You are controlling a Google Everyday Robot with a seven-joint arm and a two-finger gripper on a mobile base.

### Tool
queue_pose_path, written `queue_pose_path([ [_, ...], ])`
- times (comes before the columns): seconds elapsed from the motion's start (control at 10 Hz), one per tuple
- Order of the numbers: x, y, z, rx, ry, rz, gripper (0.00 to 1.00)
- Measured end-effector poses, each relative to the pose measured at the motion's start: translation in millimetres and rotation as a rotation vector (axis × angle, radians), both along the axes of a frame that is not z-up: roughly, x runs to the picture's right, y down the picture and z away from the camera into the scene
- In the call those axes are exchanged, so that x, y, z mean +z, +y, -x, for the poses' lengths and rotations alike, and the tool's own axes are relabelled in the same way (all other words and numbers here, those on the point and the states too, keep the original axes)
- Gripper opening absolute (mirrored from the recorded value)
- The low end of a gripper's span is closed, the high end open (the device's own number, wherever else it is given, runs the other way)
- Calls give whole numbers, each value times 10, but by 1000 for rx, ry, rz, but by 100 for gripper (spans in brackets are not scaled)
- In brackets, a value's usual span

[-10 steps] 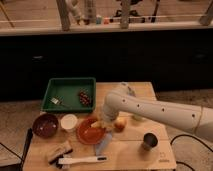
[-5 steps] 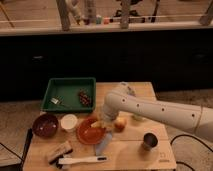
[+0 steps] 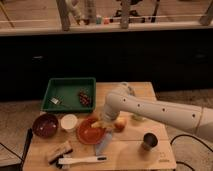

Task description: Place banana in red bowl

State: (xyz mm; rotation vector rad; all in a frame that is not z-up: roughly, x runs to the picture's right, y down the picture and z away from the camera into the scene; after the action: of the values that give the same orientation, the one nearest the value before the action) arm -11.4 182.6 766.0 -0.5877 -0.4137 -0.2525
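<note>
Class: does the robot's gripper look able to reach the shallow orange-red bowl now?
Probably yes: the gripper, fingers shut, hangs at the rim of the shallow orange-red bowl, beside the small pale yellow banana; nothing lies between.

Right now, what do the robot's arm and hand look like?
The arm is smooth and cream-white, built of thick rounded tubes with a bulging elbow joint. Its hand, at the red bowl's right rim, looks smaller and greyer. Small dark dots run along the arm.
</note>
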Motion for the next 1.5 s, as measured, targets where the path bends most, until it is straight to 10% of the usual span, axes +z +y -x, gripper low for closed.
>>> queue_pose_path([
  [0.8, 20, 94, 265, -49, -59, 27, 5],
  [1.5, 29, 106, 413, -70, -81, 46, 75],
])
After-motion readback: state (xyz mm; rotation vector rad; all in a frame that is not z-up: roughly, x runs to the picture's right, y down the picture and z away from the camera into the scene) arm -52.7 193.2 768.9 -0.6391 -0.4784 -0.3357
